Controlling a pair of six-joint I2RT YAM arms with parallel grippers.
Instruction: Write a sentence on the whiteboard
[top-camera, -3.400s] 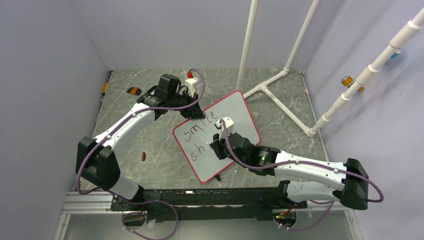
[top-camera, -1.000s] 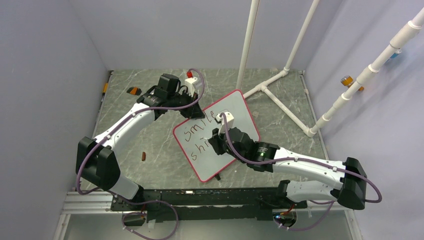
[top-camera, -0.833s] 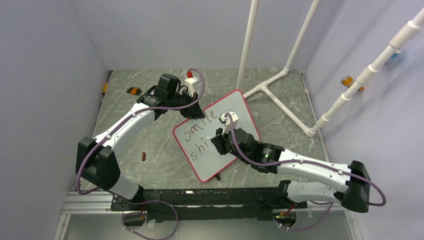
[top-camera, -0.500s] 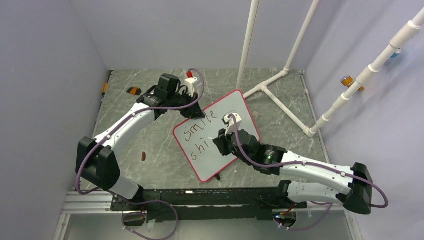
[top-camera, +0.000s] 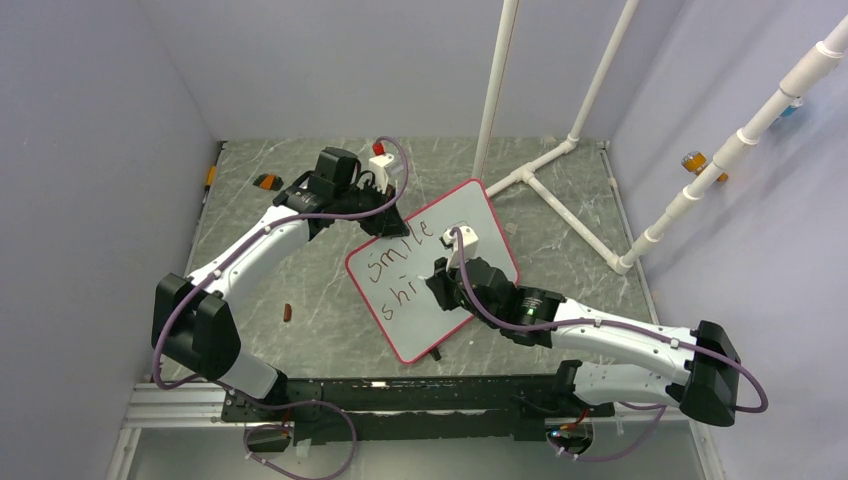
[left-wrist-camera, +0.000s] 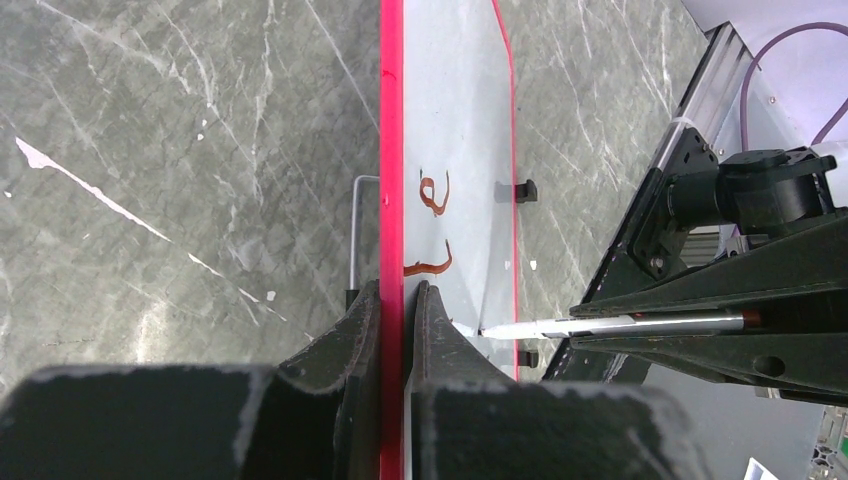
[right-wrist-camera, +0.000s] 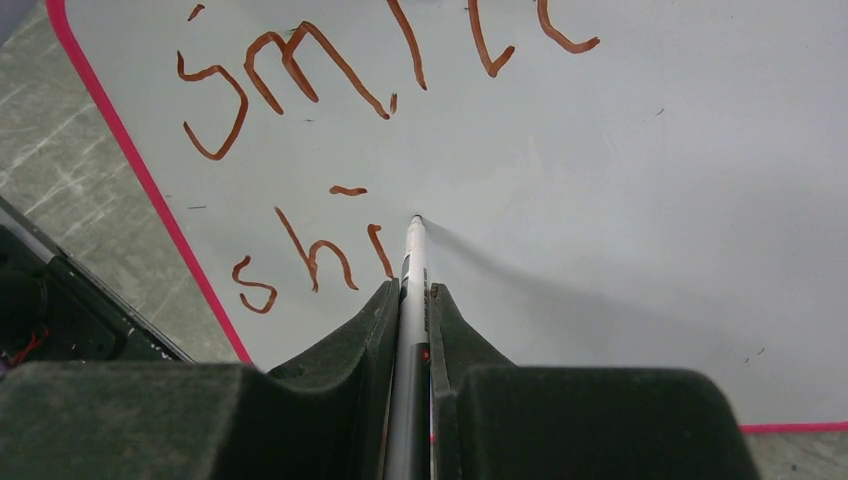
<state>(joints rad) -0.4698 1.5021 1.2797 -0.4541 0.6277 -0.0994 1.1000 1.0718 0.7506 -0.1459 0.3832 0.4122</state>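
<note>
The whiteboard (top-camera: 480, 215), white with a red-pink rim, lies tilted at mid-table. The sentence reads "smile" (top-camera: 400, 255) with "shi" (top-camera: 402, 293) below it, in reddish-brown strokes. My left gripper (top-camera: 390, 228) is shut on the board's far-left rim; the left wrist view shows the rim (left-wrist-camera: 391, 150) pinched between its fingers (left-wrist-camera: 400, 300). My right gripper (right-wrist-camera: 415, 295) is shut on a silver marker (right-wrist-camera: 412, 255). The marker's tip rests on the whiteboard (right-wrist-camera: 620, 180) just right of "shi" (right-wrist-camera: 310, 260). From above, the right gripper (top-camera: 440, 272) hovers over the board's middle.
A white pipe frame (top-camera: 560, 160) stands at the back right of the grey marble table. A small brown piece (top-camera: 288, 313) lies left of the board and an orange-black item (top-camera: 267, 181) sits at the back left. A black clip (top-camera: 435, 353) juts from the board's near edge.
An "i" has been added after "sh". The right gripper has shifted slightly right along the second line with the marker. The left arm has not moved.
</note>
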